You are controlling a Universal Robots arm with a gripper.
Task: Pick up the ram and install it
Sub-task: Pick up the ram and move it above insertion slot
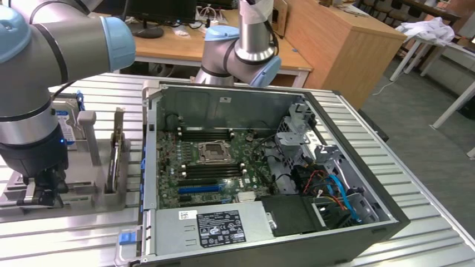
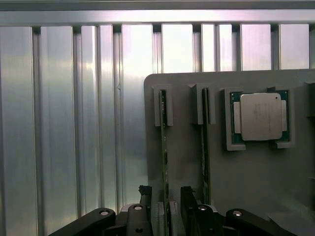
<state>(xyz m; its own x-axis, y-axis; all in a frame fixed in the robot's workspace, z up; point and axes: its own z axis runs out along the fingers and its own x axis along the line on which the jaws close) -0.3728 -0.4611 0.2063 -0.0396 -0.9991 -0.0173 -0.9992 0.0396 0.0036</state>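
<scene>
At the exterior view's left, the arm (image 1: 30, 111) is poised over a grey holder (image 2: 184, 147) set on the ribbed tabletop (image 2: 74, 123), at nine o'clock of the open computer case (image 1: 215, 105). In the wrist view the jaws are seen spread apart, one on each side of the ram (image 2: 164, 147), with a gap to either face; nothing is grasped. The ram is stood on edge in a slot of the holder, presumably so that its thin upper edge is offered for a pinch across the flat faces. A second stick (image 2: 205, 147) and a processor chip (image 2: 260, 117) are kept beside it. The case is laid on its side with the panel off, so the motherboard's black memory slots (image 1: 204, 135) are judged reachable from above.
</scene>
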